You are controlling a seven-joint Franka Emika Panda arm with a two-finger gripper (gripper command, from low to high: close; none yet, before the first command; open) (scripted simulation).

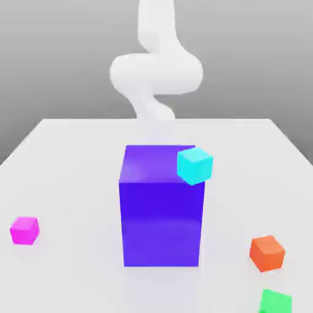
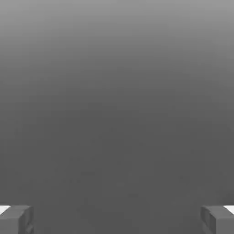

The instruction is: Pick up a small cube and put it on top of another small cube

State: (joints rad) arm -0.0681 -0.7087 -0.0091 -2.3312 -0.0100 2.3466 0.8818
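Observation:
The small magenta-pink cube [image 1: 24, 230] lies on the white table [image 1: 67, 159] at the exterior view's left, near the front. A small cyan cube [image 1: 195, 165] shows at the upper right corner of the big blue-violet block [image 1: 161, 214]; whether it rests on the block I cannot tell. A small orange cube [image 1: 267, 253] lies at the exterior view's right. The white arm [image 1: 156, 70] rises behind the block. In the hand view my gripper [image 2: 117, 220] is open, its grey fingertips [image 2: 16, 219] far apart with nothing between them, facing plain grey.
The big blue-violet block stands in the middle of the table, between the arm and the front edge. A small green cube [image 1: 274, 302] lies at the front right corner, just below the orange cube.

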